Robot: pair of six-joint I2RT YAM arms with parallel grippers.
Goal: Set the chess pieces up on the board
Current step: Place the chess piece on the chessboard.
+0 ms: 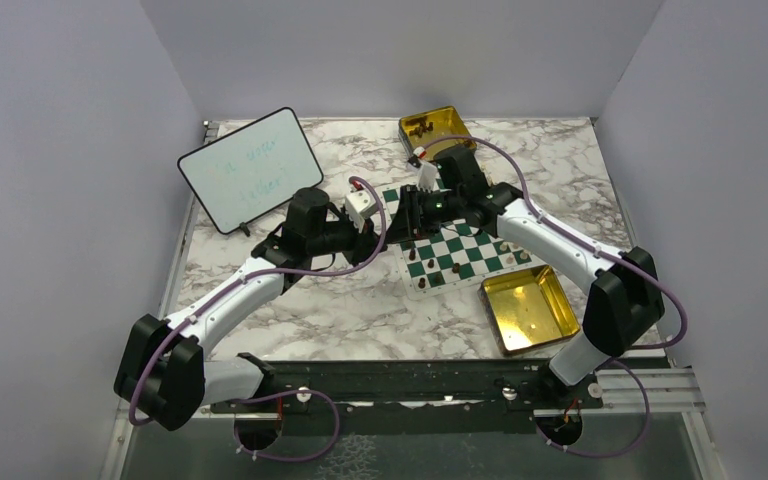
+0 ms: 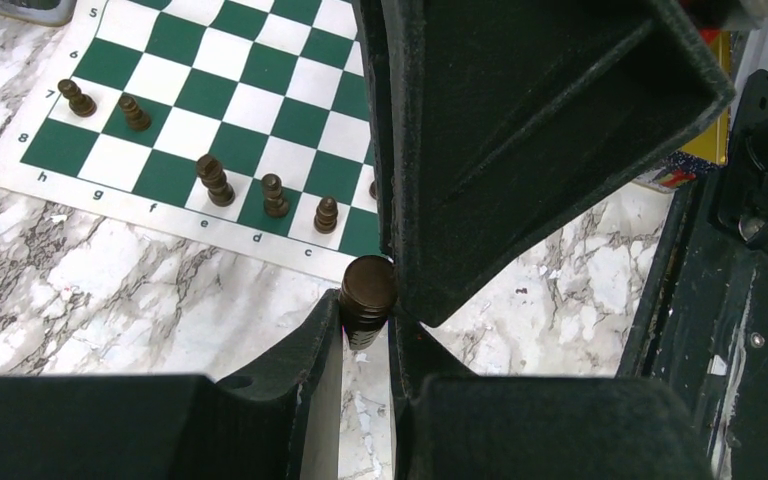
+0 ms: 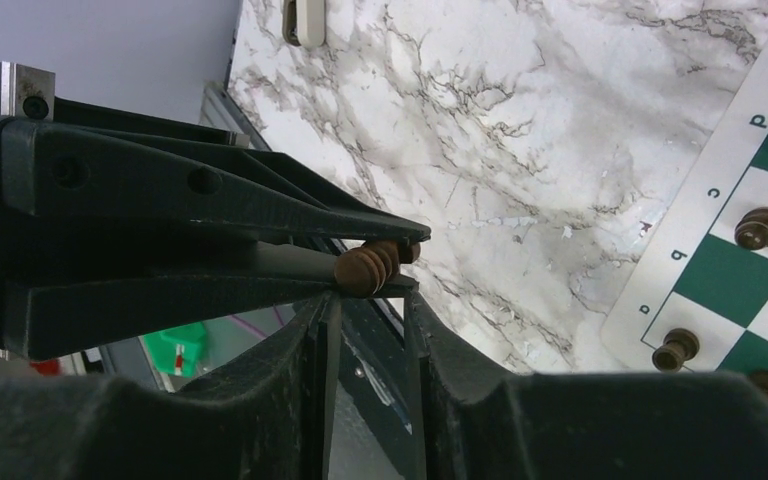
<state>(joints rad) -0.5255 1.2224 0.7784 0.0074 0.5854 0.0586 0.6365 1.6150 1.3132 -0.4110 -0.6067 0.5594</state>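
Left wrist: chess piece [image 2: 368, 287] inside left hand [image 2: 365, 325]

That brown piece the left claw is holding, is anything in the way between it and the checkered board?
Yes. The right gripper crowds right up to the dark piece held in the left gripper, just off the board edge, hiding the nearest squares, and other dark pieces stand along that edge.
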